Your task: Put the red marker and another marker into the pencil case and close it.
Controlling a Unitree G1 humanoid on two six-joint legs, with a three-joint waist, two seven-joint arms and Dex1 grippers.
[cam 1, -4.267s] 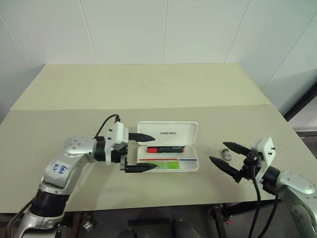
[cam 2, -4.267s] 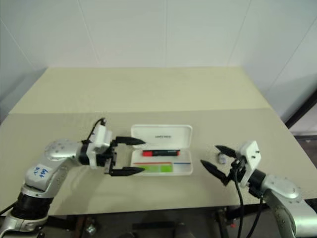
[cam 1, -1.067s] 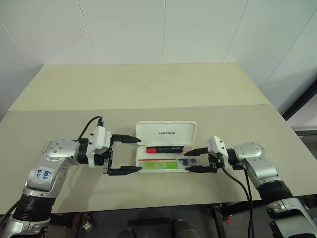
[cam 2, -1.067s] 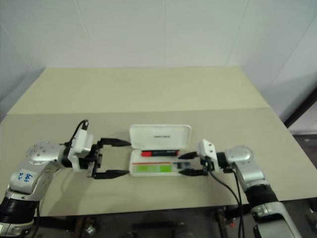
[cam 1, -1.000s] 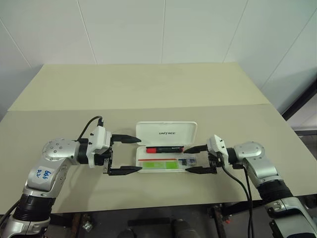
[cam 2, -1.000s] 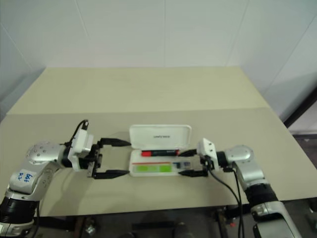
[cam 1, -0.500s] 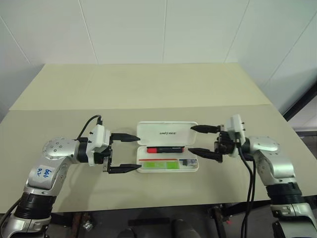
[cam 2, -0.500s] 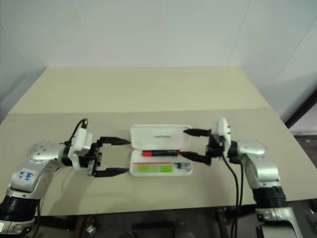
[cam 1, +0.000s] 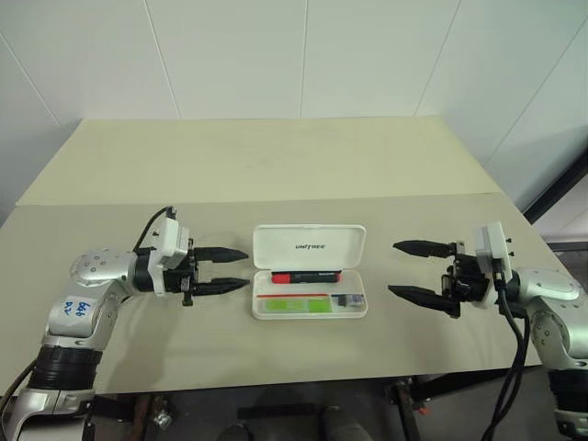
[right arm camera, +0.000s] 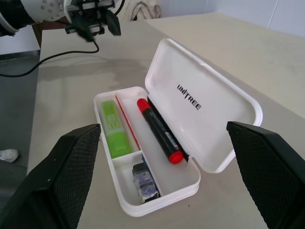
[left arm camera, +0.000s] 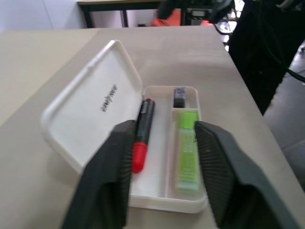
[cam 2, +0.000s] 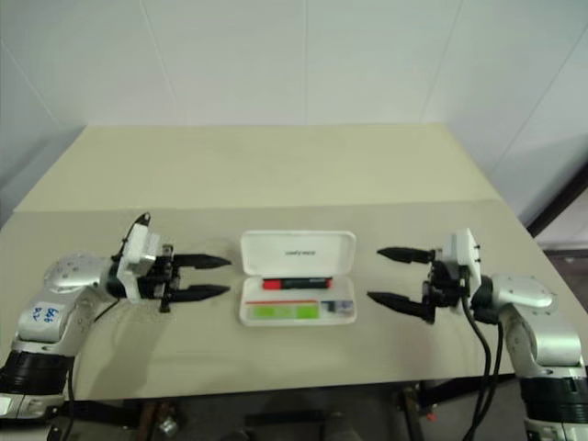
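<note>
From the head views, the pencil case (cam 1: 310,272) is seen lying open on the desk (cam 1: 276,165), its lid standing up at the far side. The red marker (cam 1: 306,276) lies in the tray's far compartment and the light green marker (cam 1: 296,304) in the near one, with a small dark object (cam 1: 345,299) at the right end of the tray. The left pincer (cam 1: 234,269) is held just left of the case, its fingers drawn fairly close with only a narrow gap and nothing between them. The right pincer (cam 1: 407,270) is held well to the right of the case, its fingers spread wide and empty.

In the left wrist view, the two markers are seen resting flat in their compartments, and the lid leans back from the hinge.

In the right wrist view, the open case is framed between the widely parted fingers, with the lid's logo facing the camera.

Both markers being inside, closing is judged to be the step in hand. The lid would best be pushed from behind its free far edge, near the middle, and swung down toward the tray, while the base is steadied so that it is not slid across the desk. The markers should lie below the rim before the lid is pressed shut.
</note>
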